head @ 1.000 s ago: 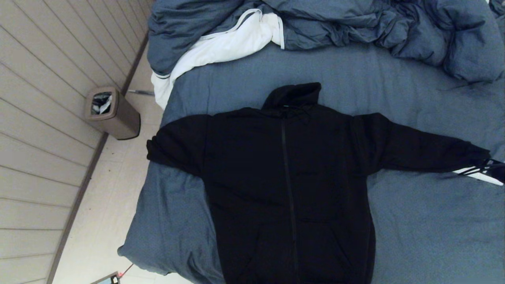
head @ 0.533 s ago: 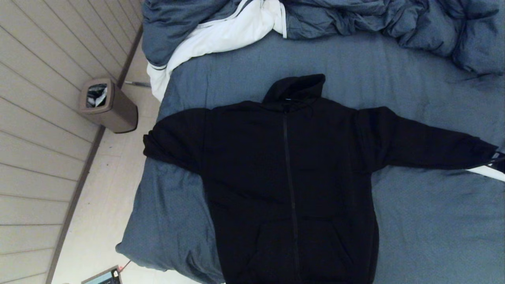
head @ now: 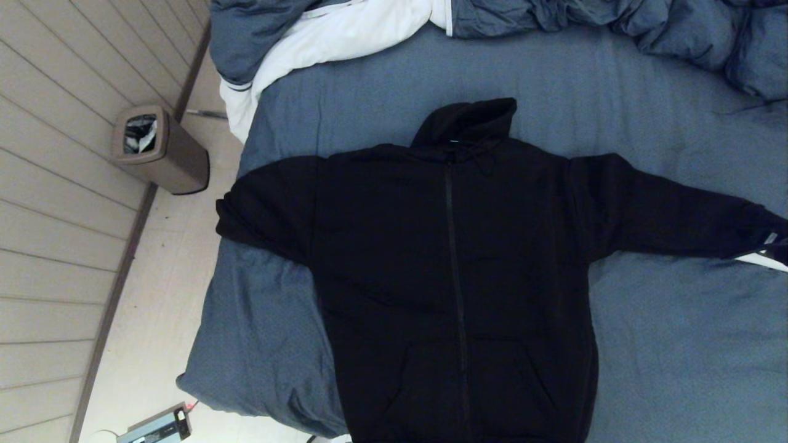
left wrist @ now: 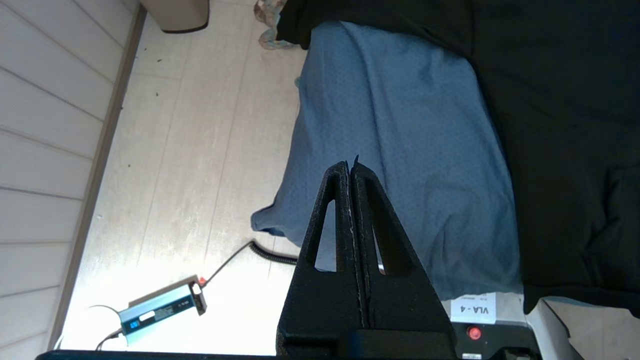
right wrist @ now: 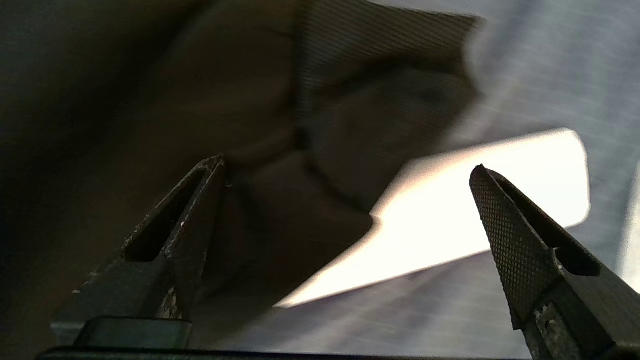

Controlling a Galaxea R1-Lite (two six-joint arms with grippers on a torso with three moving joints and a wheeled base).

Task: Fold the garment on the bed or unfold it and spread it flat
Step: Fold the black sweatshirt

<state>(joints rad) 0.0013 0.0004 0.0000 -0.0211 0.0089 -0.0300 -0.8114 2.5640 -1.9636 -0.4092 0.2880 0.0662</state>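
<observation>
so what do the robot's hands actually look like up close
Both are matt black with two long tapered fingers, each wedge-shaped and pierced by a narrow slot. The left hand shows whitish wear along the fingers' inner edges. The right hand has fine cross-hatched grip texture on its fingers and scuffed, chipped paint near the base.

Dim bluish light, floor (left wrist: pixel 165 165) glare, right wrist view blurred — garment (head: pixel 455 277) black, zip and pocket seams visible
</observation>
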